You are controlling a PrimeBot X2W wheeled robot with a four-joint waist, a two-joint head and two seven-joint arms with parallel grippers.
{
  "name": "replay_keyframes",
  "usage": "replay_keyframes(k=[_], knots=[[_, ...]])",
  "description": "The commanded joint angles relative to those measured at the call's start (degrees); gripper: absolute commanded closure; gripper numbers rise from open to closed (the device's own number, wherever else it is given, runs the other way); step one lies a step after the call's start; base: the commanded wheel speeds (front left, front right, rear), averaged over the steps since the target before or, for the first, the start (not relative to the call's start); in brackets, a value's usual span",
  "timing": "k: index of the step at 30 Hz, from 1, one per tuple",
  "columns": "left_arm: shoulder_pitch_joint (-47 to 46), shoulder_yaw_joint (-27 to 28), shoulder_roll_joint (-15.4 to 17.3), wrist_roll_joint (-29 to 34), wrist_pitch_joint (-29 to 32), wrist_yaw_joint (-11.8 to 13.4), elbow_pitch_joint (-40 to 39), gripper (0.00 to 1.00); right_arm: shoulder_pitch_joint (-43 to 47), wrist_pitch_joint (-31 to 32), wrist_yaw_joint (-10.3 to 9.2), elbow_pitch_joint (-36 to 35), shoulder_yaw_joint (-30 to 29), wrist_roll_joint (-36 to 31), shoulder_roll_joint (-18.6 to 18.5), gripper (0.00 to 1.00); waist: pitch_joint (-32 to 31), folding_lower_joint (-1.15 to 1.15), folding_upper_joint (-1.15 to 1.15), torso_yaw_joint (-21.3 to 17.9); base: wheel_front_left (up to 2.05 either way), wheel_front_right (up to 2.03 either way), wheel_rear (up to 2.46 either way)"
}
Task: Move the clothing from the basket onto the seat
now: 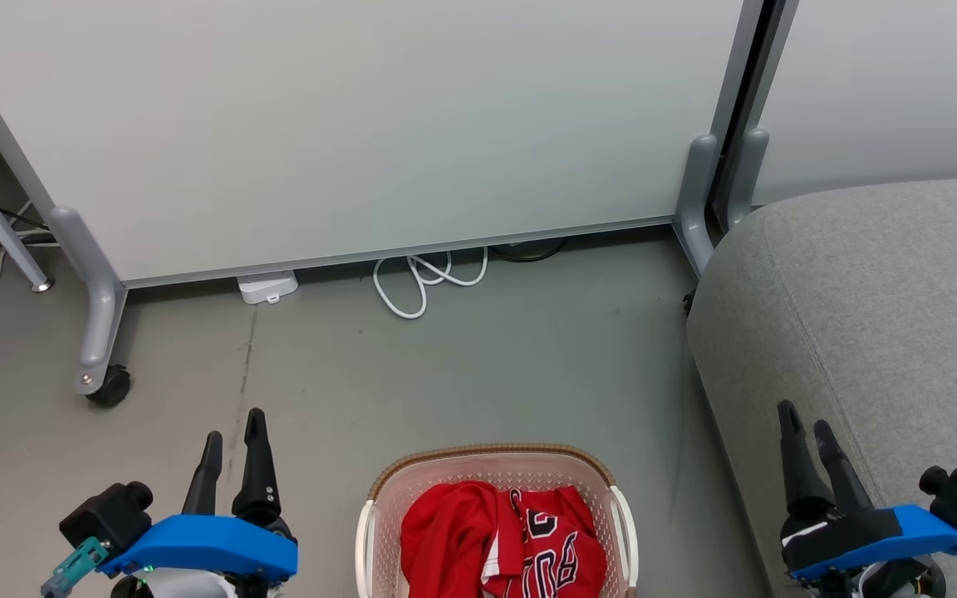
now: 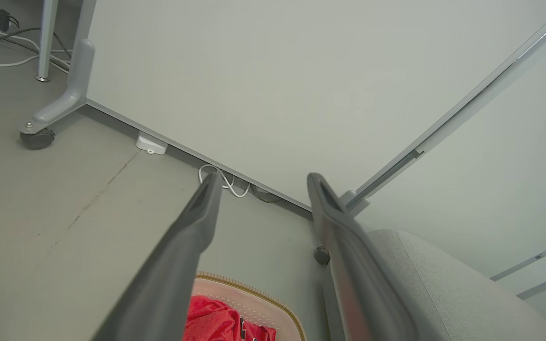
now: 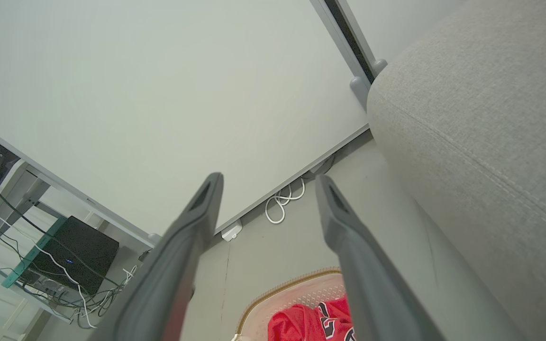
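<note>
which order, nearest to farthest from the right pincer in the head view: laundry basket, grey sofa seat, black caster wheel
From the right pincer:
1. Large grey fabric sofa seat, right at the pincer, on the view's right side.
2. Cream-white perforated plastic laundry basket, bottom centre, to the pincer's left.
3. Small black caster wheel, far left of the view.

Bare floor [image 1: 661, 432] lies between basket [image 1: 491, 454] and seat [image 1: 885, 316].

Black letters with white outline on the jersey [image 1: 549, 544], in the basket [image 1: 491, 453], between left gripper [image 1: 234, 424] and right gripper [image 1: 803, 416]. Cloth folded, letters turned and partly hidden: not possible to read any word.
</note>
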Motion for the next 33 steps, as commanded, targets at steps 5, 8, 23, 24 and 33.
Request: replay_keyframes(k=[5, 8, 23, 24, 33], knots=[[-1.21, -0.81, 0.43, 4.50, -1.22, -0.45, 0.19, 0.00, -1.50, -1.19, 0.10, 0.38, -0.02, -4.88, -0.53, 0.00, -0.08, 0.00, 0.00, 0.14, 0.00, 0.00, 0.00], [-1.18, -1.16, 0.44, 6.46, -1.70, -0.59, 0.52, 0.00, -1.66, -1.70, 0.10, 0.71, 0.12, -6.93, -0.55, 0.00, -0.13, 0.00, 0.00, 0.22, 0.00, 0.00, 0.00], [-1.26, -1.87, 0.46, 14.00, -3.87, -1.10, 1.08, 0.00, -1.92, -3.70, 0.11, 2.08, 1.07, -16.05, -0.62, 0.00, -0.17, 0.00, 0.00, 0.44, 0.00, 0.00, 0.00], [-1.28, -1.96, 0.45, 14.39, -4.05, -1.16, 1.10, 0.00, -1.97, -3.80, 0.12, 2.10, 1.13, -16.61, -0.63, 0.00, -0.17, 0.00, 0.00, 0.43, 0.00, 0.00, 0.00], [-1.46, -2.22, 0.46, 17.25, -5.24, -1.51, 1.54, 0.00, -2.06, -5.09, 0.12, 2.02, 1.56, -21.04, -0.66, 0.00, -0.16, 0.00, 0.00, 0.40, 0.00, 0.00, 0.00]])
